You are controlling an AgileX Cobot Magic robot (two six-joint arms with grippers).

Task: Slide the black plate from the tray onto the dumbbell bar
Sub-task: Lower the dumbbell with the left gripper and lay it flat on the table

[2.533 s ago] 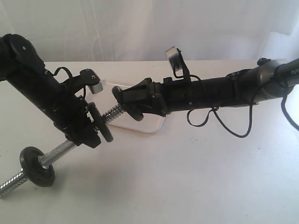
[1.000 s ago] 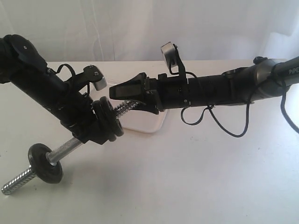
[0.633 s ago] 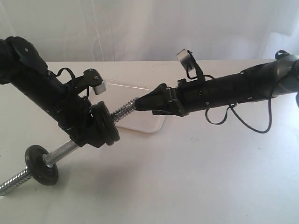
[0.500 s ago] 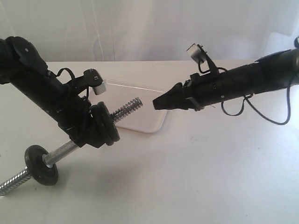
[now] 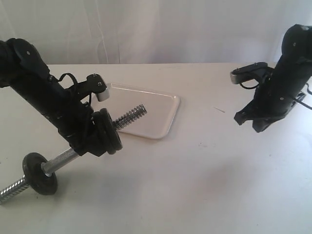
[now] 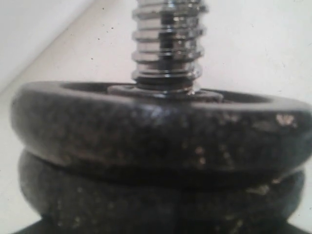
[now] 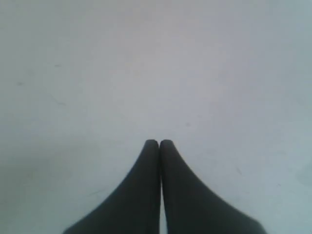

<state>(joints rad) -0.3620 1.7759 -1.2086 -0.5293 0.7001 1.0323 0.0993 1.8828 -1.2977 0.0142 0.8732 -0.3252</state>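
- The left gripper (image 5: 93,140) is clamped on the short chrome steel dumbbell bar (image 5: 128,117) and holds it tilted with one threaded end raised. Its fingers are mostly hidden behind the discs, so I judge the grip from the way the bar is held up.
- Two discs sit right against those jaws on the raised-end side, stacked face to face. The flat round matte black plate (image 6: 161,122) is outermost and touches a second black disc (image 6: 156,195) nearer the jaws. The rod passes through both centre holes.
- On the other side of the jaws, a third black disc (image 5: 40,168) sits on the low end of the bar, down at the white table (image 5: 195,185). Whether it rests on the table I cannot tell.
- The right gripper (image 7: 159,143) has its jaws pressed together on nothing, well apart from the bar and over bare table.
- The shallow cream-white rectangular tray (image 5: 163,114) lies just past the bar's raised tip, with no plate on it.
- By my reading the slide itself is done. What is left is at most setting the bar down.
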